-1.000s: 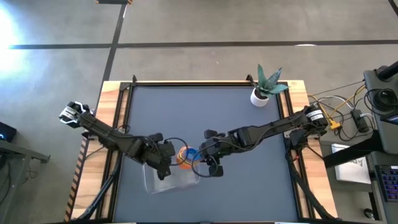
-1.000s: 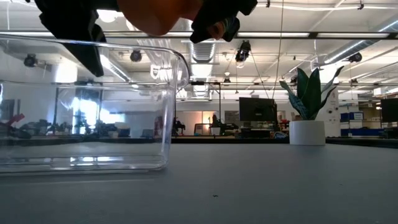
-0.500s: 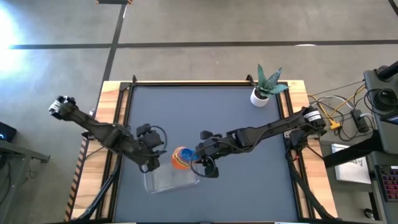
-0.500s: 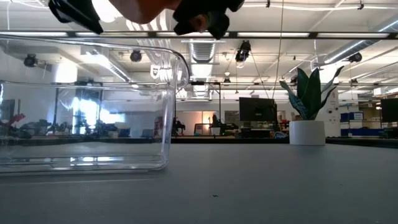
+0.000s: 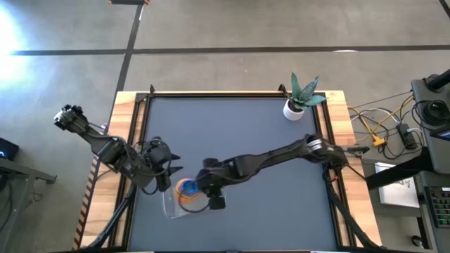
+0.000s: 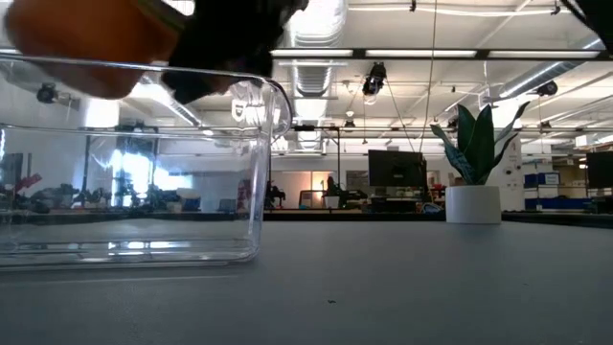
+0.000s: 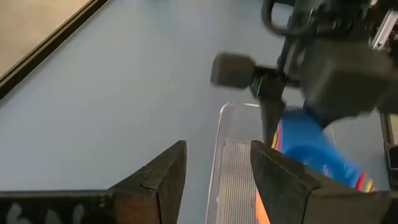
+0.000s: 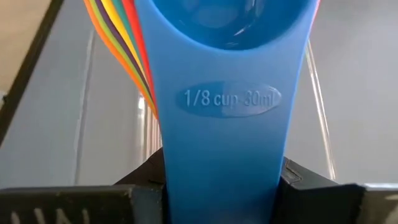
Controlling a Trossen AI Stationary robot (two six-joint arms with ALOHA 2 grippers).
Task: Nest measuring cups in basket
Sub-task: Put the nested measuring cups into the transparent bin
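The measuring cups [image 5: 186, 188] are one nested stack, blue innermost and orange outermost. My right gripper [image 5: 209, 191] is shut on the stack's handles and holds it above the clear basket [image 5: 177, 205]. In the right wrist view the blue handle [image 8: 229, 124], marked 1/8 cup, sits between my fingers, with orange, yellow and red rims [image 8: 121, 28] beside it. In the low view the orange cup [image 6: 86, 38] hangs over the basket's rim [image 6: 144, 69]. My left gripper [image 5: 159, 173] is open and empty just left of the basket. Its wrist view shows the basket [image 7: 239, 162] and the blue cup [image 7: 311, 146].
A white plant pot [image 5: 294, 107] with a green plant stands at the table's back right; it also shows in the low view [image 6: 474, 203]. The dark table top [image 5: 232, 133] is bounded by wooden side rails. Cables and equipment lie off the right side.
My right gripper has carried the cup stack leftward and toward the front, to above the basket. My left gripper has drawn back to the left, away from the stack.
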